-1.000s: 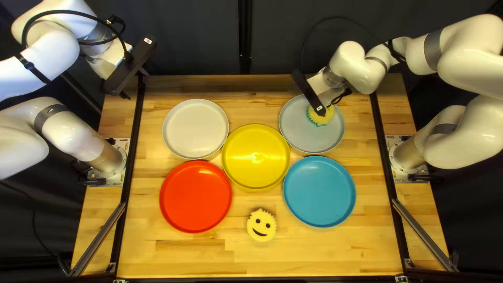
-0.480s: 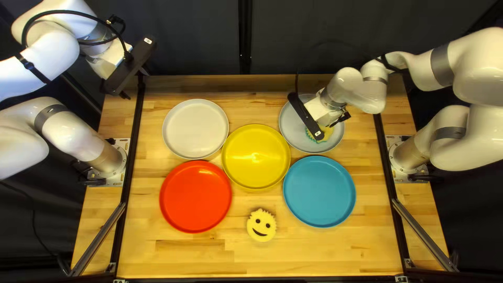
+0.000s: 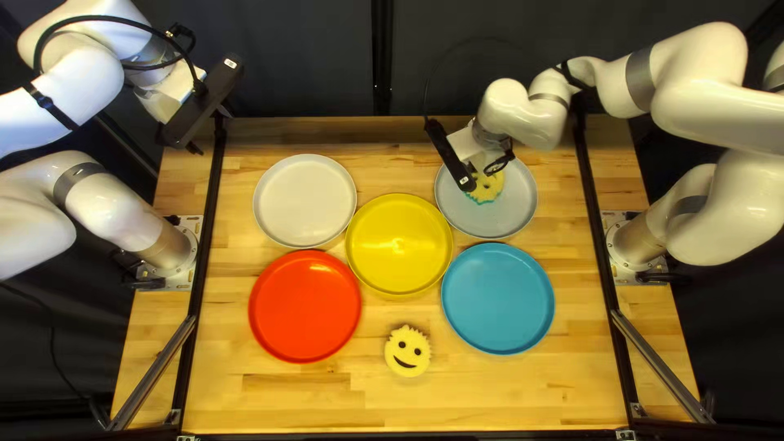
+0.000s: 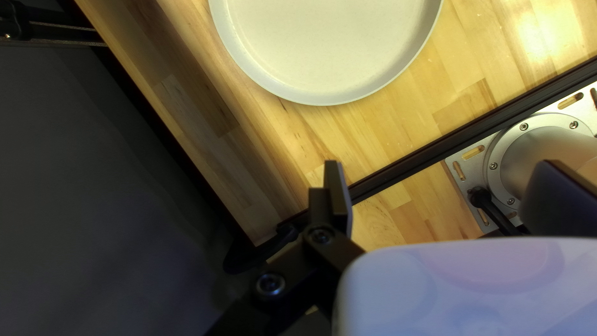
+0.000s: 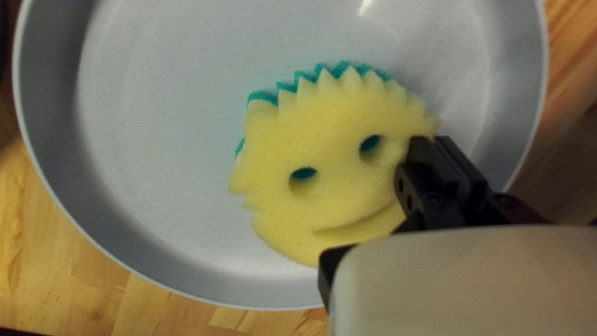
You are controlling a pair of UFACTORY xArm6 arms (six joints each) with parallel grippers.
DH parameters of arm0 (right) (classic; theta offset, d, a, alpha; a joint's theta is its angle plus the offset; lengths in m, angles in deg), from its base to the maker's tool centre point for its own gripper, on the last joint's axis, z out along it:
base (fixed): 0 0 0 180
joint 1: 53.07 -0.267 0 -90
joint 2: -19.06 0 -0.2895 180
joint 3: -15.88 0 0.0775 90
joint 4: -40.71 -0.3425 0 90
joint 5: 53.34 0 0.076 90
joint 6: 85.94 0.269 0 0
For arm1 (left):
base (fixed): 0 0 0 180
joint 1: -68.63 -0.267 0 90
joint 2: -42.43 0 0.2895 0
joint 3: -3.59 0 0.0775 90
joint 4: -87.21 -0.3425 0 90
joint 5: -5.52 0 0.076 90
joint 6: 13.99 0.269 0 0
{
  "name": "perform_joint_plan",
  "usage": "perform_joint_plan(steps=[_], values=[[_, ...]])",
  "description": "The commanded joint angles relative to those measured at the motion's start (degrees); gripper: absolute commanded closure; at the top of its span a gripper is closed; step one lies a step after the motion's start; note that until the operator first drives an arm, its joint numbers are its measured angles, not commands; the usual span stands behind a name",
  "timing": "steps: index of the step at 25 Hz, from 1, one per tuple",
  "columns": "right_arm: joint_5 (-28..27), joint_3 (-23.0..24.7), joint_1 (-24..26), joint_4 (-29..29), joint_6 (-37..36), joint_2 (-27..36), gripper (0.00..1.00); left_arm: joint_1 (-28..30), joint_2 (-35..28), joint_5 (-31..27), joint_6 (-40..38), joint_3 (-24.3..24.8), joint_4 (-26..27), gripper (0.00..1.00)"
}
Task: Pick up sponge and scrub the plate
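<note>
At the left of the top left view, the left gripper (image 4: 441, 168) waits beyond the white plate (image 3: 305, 201); its two fingers stand wide apart, with nothing between. The other sponge (image 3: 407, 351) lies on the table (image 3: 474, 400), between the red plate (image 3: 305, 306) and the blue plate (image 3: 497, 298). Further right, the sponge (image 5: 329, 149) is over the grey plate (image 5: 168, 149), and the right gripper (image 5: 433, 140) has its fingers nearly together, pinching the sponge at its edge. I judge the picking is done and scrubbing is in hand. Next move should slide the sponge sideways, pressing lightly, without loosening this pinch.
</note>
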Motion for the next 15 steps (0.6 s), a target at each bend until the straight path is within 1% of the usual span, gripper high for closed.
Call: perform_joint_plan(steps=[1, 4, 10, 13, 15], values=[[-0.2, 1.6, -1.3, -1.8, 1.4, 2.7, 1.0, 0.0, 0.0, 0.0, 0.0, 0.0, 0.0, 0.0], [-1.2, 3.2, -3.4, -3.7, 3.2, 6.2, 1.0, 0.0, 0.0, 0.0, 0.0, 0.0, 0.0, 0.0], [-6.1, 3.1, -5.8, -8.4, 4.9, 10.3, 1.0, 0.0, 0.0, 0.0, 0.0, 0.0, 0.0, 0.0], [-7.6, 3.2, -7.5, -11.0, 5.4, 11.8, 1.0, 0.0, 0.0, 0.0, 0.0, 0.0, 0.0, 0.0], [-7.2, 4.8, -10.5, -13.0, 7.0, 14.1, 1.0, 0.0, 0.0, 0.0, 0.0, 0.0, 0.0, 0.0]])
